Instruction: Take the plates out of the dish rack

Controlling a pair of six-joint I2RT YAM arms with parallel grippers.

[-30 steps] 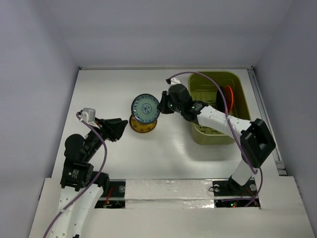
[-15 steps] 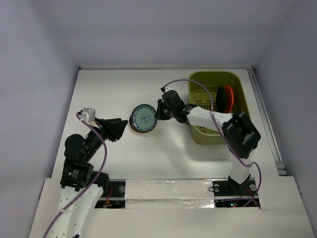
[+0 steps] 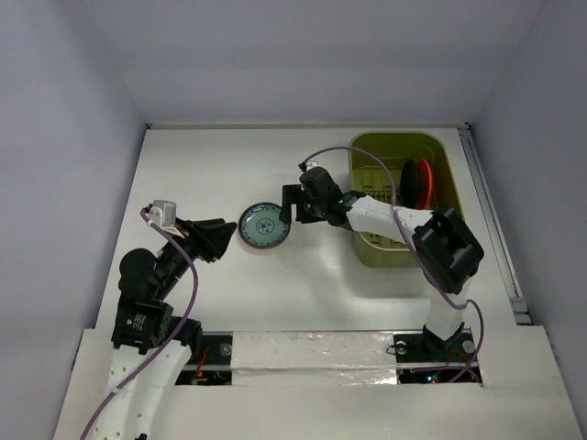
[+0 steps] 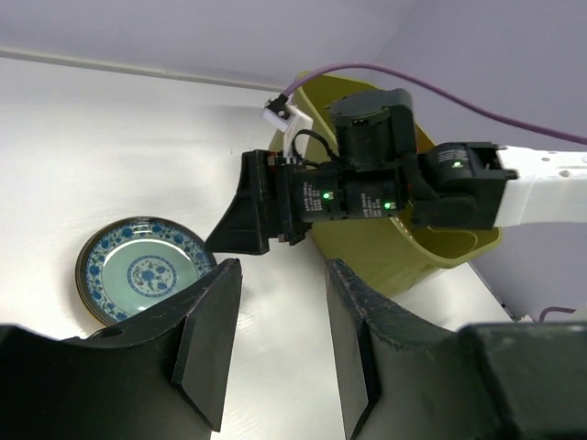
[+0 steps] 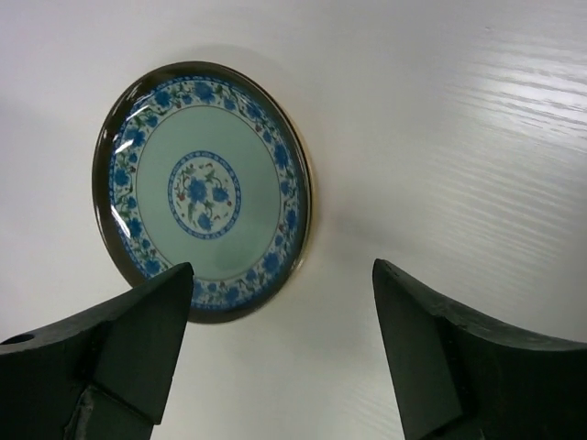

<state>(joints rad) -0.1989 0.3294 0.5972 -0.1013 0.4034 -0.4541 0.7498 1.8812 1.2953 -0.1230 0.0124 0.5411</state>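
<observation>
Teal-blue plate (image 3: 264, 225) lies flat and face up on the table (image 3: 202, 165), left of the rack (image 3: 394, 138) and well apart from it. A brown rim runs round the plate; I cannot tell whether that is its own edge or another plate beneath.

The right gripper (image 3: 289, 205) hangs low over the table just beside the plate's right edge. Its jaws are spread wide and hold nothing, and in its wrist view only the right finger stands clear of the plate.

The left gripper (image 3: 225, 240) sits just left of the plate and points toward it. Its jaws are partly apart with only bare table between them.

In the rack an orange-red plate (image 3: 423, 182) stands on edge in the slots near the right wall. A darker thing stands just left of it, too small to make out.
</observation>
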